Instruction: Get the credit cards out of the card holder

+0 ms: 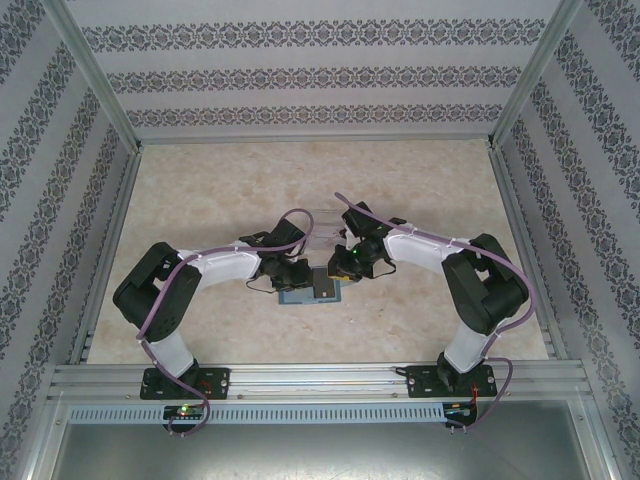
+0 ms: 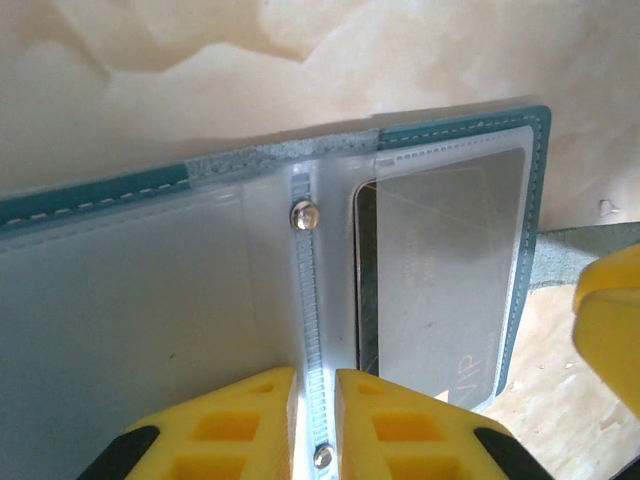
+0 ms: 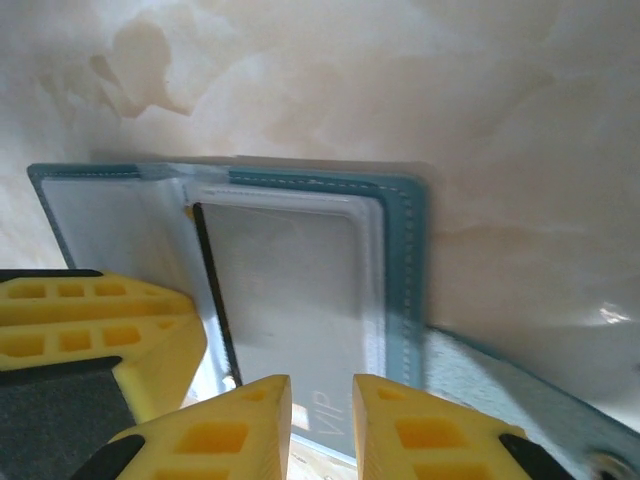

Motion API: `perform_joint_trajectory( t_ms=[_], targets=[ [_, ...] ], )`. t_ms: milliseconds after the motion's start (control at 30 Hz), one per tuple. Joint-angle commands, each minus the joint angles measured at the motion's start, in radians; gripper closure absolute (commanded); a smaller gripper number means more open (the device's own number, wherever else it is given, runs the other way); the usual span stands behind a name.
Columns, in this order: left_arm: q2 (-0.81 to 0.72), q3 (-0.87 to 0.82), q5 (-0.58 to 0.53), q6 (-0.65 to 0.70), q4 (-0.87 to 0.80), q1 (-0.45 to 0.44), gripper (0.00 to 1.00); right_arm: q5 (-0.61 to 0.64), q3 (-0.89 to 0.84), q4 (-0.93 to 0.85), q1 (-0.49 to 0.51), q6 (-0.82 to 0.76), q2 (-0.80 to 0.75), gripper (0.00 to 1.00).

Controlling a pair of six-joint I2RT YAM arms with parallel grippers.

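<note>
Top external had both of your arms folded in toward the middle of the table. The left gripper and right gripper were crowded over the card holder, which lay opened flat near the table's centre, between the two wrists.

Left wrist was the useful one, tbh. Your left gripper's yellow fingers sat narrow, one on each side of the holder's clear spine strip, with a metal rivet just past them. I couldn't tell whether they were pinching that strip or only resting on it. On the half toward your right arm, a dark card was tucked in its clear pocket, and you could read "VIP" near its corner. A dark sliver ran along the card's inner edge, and I couldn't say if that was a second card.

Right wrist caught the same "VIP" lettering through the slim gap of your right gripper, jaws narrow over the card's end. Whether it had hold of the card, I couldn't tell. The holder's closing tab stuck out sideways, lying on the table.
</note>
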Motion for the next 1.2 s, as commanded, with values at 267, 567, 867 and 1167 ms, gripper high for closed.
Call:
perform_joint_trajectory(
  t_ms=[267,567,867,1167],
  targets=[
    [-0.022,-0.013,0.032,-0.025,0.042,0.019,0.85,0.006,0.033,0.011,0.013,0.009,0.058,0.77],
    [-0.037,0.003,0.053,-0.044,0.055,0.019,0.84,0.013,0.028,0.01,0.013,0.002,0.086,0.77],
    [-0.01,0.035,0.077,-0.078,0.092,0.021,0.84,0.011,0.02,0.009,0.013,-0.002,0.08,0.77],
    [0.038,0.047,0.09,-0.084,0.117,0.021,0.8,0.011,0.013,0.012,0.012,-0.003,0.077,0.77]
  ],
)
